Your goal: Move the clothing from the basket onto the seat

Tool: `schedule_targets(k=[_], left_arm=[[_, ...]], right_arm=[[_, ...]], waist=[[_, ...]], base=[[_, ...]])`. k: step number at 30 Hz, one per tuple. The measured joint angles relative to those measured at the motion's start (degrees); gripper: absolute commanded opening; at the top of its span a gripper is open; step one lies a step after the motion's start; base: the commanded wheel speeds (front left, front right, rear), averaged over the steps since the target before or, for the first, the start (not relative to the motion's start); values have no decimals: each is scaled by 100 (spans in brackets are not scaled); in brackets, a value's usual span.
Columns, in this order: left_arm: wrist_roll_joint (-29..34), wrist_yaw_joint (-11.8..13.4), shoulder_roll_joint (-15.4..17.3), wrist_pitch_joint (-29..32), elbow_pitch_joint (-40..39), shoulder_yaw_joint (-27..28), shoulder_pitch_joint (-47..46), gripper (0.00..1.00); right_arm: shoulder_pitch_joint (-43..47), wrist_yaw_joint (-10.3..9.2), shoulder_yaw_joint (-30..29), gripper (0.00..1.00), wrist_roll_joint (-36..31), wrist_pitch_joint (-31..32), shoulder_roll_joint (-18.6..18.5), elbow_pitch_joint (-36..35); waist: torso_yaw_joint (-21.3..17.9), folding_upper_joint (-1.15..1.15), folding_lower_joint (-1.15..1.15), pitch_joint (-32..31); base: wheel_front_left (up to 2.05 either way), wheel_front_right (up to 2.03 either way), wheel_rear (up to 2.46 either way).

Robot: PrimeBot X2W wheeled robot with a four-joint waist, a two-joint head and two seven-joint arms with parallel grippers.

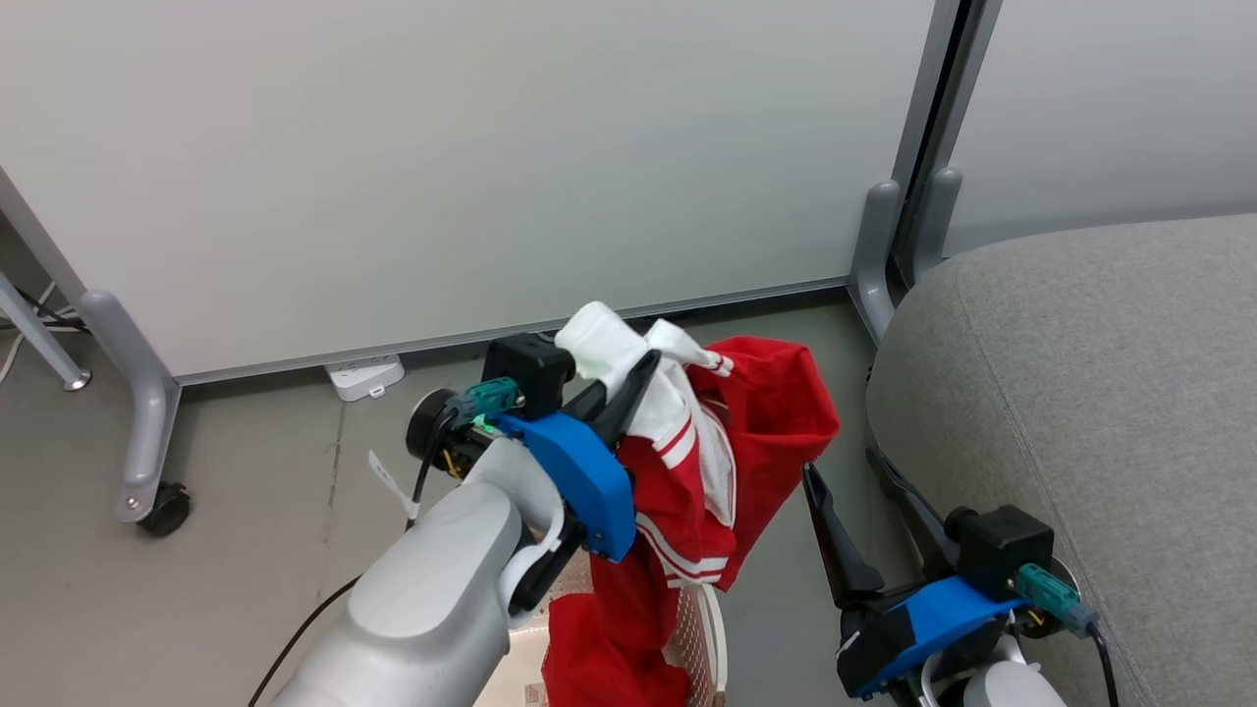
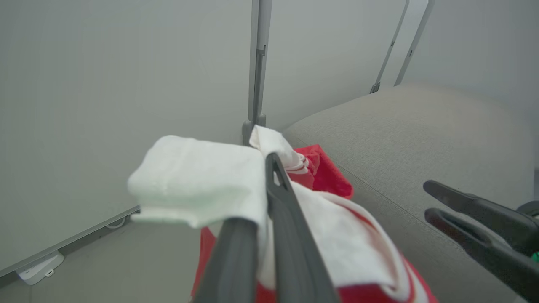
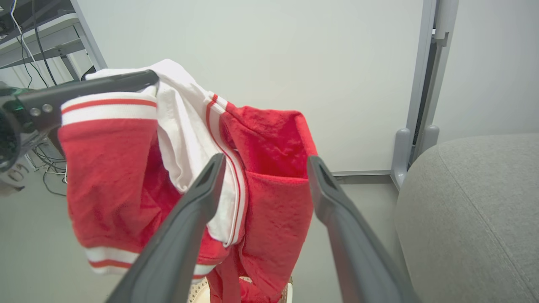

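The clothing [image 1: 761,417], a red garment with white panels and stripes, hangs lifted from my left gripper [image 1: 638,378], which is shut on its white edge. Its lower end still trails into the basket [image 1: 702,628], a cream perforated tub at the bottom edge. In the left wrist view the gripper [image 2: 263,185] pinches white fabric [image 2: 198,181]. My right gripper [image 1: 841,463] stands open just right of the hanging cloth, beside the grey seat [image 1: 1080,393]. In the right wrist view its fingers [image 3: 266,160] point at the red cloth [image 3: 269,210] without touching it.
White partition panels [image 1: 491,167] on grey caster feet [image 1: 147,432] close off the back. A white power strip [image 1: 365,376] lies on the floor below them. Cables and a table frame [image 3: 38,38] stand off to the left. The seat's rounded edge [image 3: 471,202] is at right.
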Motion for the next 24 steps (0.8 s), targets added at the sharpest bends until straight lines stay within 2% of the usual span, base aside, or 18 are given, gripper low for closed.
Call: schedule_targets(k=[7,12,24], left_arm=[[-349,220,-1,-21,-77,-415,-129,0],[-530,269,1,-92,20,-634,-203,0],[-907,363,1,-267,232,-984,-329,0]], right_arm=[[62,0,36,100,0,35,0,-74],[71,0,125,100,14,56,0,-94],[220,0,1245,100,208,312,1,-261]], waist=[[-60,0,0,2],[-90,0,0,11],[-106,0,0,41]], base=[[0,0,0],[0,0,0],[0,0,0]])
